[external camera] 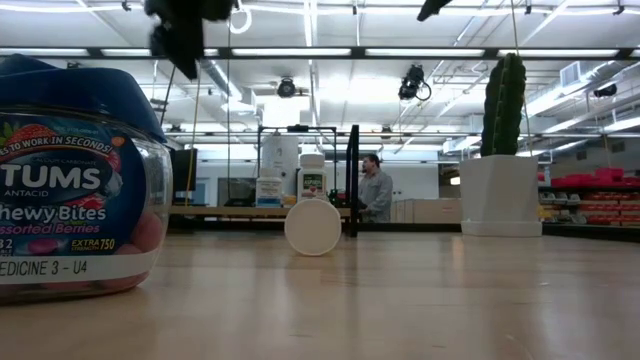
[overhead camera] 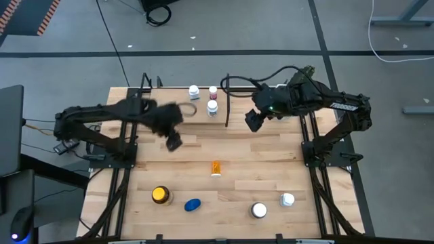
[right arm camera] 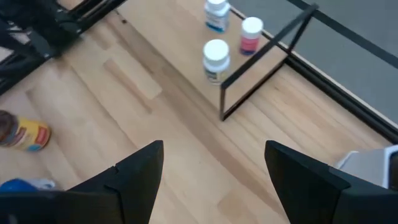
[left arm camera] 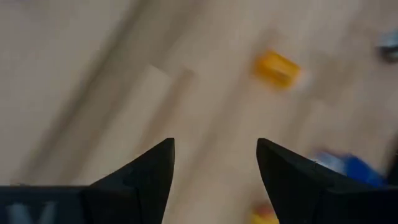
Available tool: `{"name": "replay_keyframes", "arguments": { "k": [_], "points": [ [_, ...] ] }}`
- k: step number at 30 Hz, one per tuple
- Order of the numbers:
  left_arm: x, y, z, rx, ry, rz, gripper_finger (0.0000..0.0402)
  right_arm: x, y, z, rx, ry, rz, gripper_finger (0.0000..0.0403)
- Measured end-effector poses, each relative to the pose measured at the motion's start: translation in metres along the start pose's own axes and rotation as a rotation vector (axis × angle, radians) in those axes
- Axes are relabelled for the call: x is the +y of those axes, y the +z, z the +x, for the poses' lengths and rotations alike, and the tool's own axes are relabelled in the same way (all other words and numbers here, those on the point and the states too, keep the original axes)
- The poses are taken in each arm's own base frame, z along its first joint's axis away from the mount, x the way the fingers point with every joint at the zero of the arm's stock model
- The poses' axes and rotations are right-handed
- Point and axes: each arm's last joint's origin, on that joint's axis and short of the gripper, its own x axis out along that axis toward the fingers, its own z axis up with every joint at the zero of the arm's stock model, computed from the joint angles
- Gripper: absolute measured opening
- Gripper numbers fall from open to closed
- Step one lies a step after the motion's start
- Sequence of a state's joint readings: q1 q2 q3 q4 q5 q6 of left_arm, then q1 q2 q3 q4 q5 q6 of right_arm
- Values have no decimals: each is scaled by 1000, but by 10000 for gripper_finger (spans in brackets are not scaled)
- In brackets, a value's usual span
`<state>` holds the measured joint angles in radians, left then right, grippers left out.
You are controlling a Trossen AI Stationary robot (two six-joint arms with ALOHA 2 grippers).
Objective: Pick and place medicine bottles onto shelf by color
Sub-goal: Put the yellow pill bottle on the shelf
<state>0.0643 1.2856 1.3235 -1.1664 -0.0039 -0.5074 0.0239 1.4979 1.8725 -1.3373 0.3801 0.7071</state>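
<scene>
High view: we see both arms above the table, neither gripper holding anything.

We find the left gripper [overhead camera: 173, 143] over bare planks with its fingers [left arm camera: 149, 168] parted and empty, and the right gripper [overhead camera: 253, 122] beside the shelf [overhead camera: 218, 123], fingers spread wide around nothing. Three white-capped bottles [overhead camera: 212, 106] stand on the shelf at the table's far edge. Lying mid-table is a small orange bottle [overhead camera: 215, 167]; near the front edge sit the yellow-lidded amber bottle [overhead camera: 161, 195], the blue bottle [overhead camera: 192, 205] and two white ones [overhead camera: 260, 210].
</scene>
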Motion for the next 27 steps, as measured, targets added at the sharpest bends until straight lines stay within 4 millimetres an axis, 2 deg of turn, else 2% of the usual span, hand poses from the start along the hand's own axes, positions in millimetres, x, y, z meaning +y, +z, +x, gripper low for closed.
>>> {"name": "replay_keyframes", "arguments": {
  "k": [4,11,14,18,21,24,27],
  "points": [
    [-28,-23,-12,26,-80,-85,231,8,-6,-4,-6,17,-28,287],
    [-62,-48,-34,109,-125,-79,222,18,-15,-10,-4,46,-25,287],
    [-70,-57,-40,129,-158,-74,223,22,-19,-11,38,97,-41,287],
    [-77,-79,-43,240,-138,14,224,27,-24,-15,60,141,-135,287],
    [-82,-93,-45,277,-116,92,225,33,-28,-18,62,170,-109,287],
    [-87,-105,-49,273,-111,155,228,45,-34,-16,68,194,-80,287],
    [-93,-114,-51,243,-121,206,233,66,-43,-10,73,232,-110,279]
  ]
}}
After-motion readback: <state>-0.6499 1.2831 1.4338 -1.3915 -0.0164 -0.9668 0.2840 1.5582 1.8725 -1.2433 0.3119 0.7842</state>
